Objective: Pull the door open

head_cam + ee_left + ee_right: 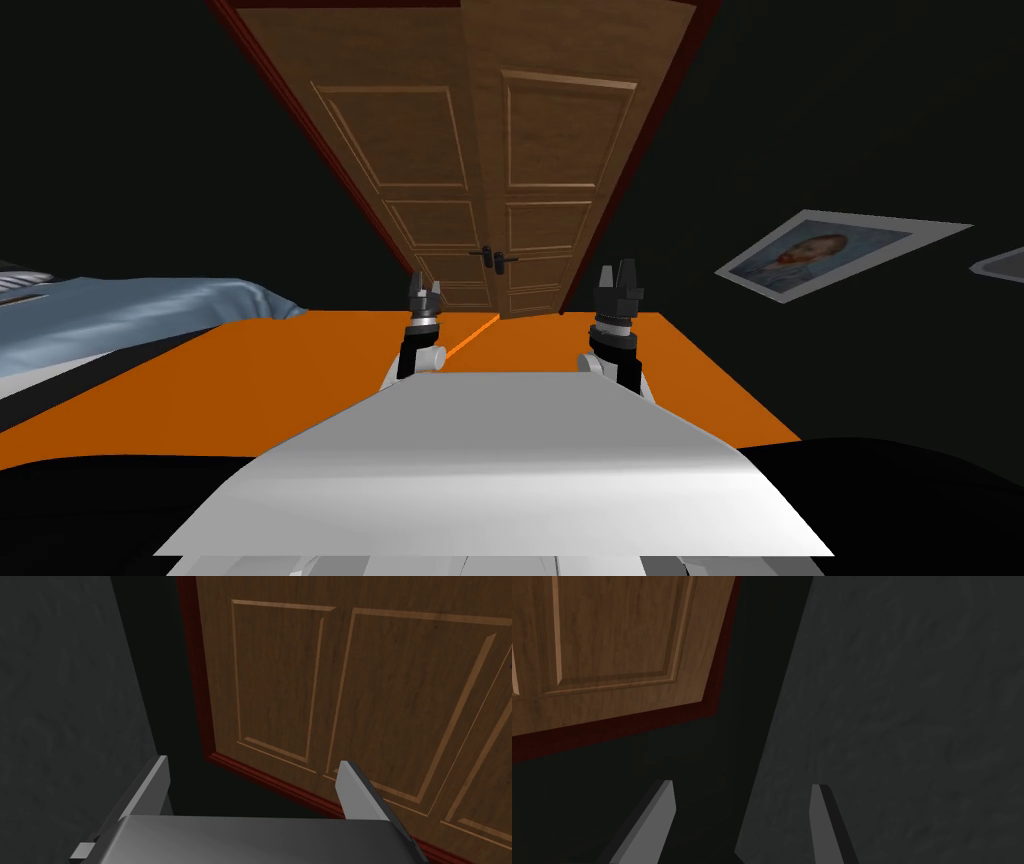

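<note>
1. Two columns of raised rectangular panels run down the door [470,150], which is brown with a streaky wood grain and paler bevelled edges round each panel
2. Dark red frame [300,110] borders it on both sides; the left wrist view shows it as a smooth red strip along the door's edge
3. Two small dark lever handles sit side by side, one on each side of the vertical line between the two columns of panels
4. Door stands straight ahead, set in a dark wall [902,701] with a faintly mottled grey surface, at the far edge of the flat orange floor [250,380]
5. Left tool [424,296] is open — its thin grey blade fingers [357,786] stand well apart with nothing between them, aimed at the door's panels and red frame and apart from both
6. Right tool [618,283] is open too and empty, its fingers [654,821] spread, pointing where the door's corner meets the grey wall
7. Handles lie between the two tools and beyond them, untouched
8. Bed [120,310] with a smooth pale blue cover lies to the left; a framed portrait [815,255] hangs on the wall to the right
</note>
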Motion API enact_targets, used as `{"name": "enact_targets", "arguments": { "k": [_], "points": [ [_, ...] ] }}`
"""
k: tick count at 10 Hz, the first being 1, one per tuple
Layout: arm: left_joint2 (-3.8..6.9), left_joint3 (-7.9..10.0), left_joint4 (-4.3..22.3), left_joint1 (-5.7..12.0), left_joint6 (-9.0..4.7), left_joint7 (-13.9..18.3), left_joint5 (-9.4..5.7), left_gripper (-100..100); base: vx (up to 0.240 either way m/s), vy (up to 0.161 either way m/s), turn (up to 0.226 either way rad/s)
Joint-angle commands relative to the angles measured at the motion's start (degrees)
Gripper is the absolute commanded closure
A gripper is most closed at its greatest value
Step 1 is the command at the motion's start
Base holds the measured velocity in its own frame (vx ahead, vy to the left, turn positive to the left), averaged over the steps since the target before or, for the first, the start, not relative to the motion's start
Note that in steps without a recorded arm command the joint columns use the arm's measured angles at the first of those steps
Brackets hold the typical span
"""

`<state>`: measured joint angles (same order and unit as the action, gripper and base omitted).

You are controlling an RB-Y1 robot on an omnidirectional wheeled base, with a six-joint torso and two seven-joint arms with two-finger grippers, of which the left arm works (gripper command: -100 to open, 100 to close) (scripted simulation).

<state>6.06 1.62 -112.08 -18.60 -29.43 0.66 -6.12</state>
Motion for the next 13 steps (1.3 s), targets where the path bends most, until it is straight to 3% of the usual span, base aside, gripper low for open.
{"name": "enact_targets", "arguments": {
  "k": [1, 2, 5, 8, 10, 11, 12, 13],
  "points": [
    [0.75, 0.20, 2.9, 1.56, 0.41, 0.6, -0.10, -100, 0.102, 0.008, -0.032],
    [0.75, 0.20, 3.6, 1.56, 0.41, 0.6, -0.10, -100, 0.065, 0.010, -0.014],
    [2.26, 0.67, 9.3, 5.05, 0.84, 1.5, -0.30, -100, 0.071, 0.015, -0.035],
    [2.77, 0.83, 12.6, 6.25, 0.99, 1.9, -0.37, -100, 0.057, 0.005, -0.020],
    [3.80, 1.15, 16.4, 8.70, 1.29, 2.6, -0.51, -100, 0.062, 0.007, -0.034],
    [3.80, 1.15, 17.3, 8.70, 1.29, 2.6, -0.51, -100, 0.063, 0.014, -0.020],
    [4.32, 1.32, 19.4, 9.95, 1.44, 2.9, -0.58, -100, 0.056, 0.011, -0.029],
    [4.32, 1.32, 19.7, 9.95, 1.44, 2.9, -0.58, -100, 0.043, 0.005, -0.014]
  ]
}}
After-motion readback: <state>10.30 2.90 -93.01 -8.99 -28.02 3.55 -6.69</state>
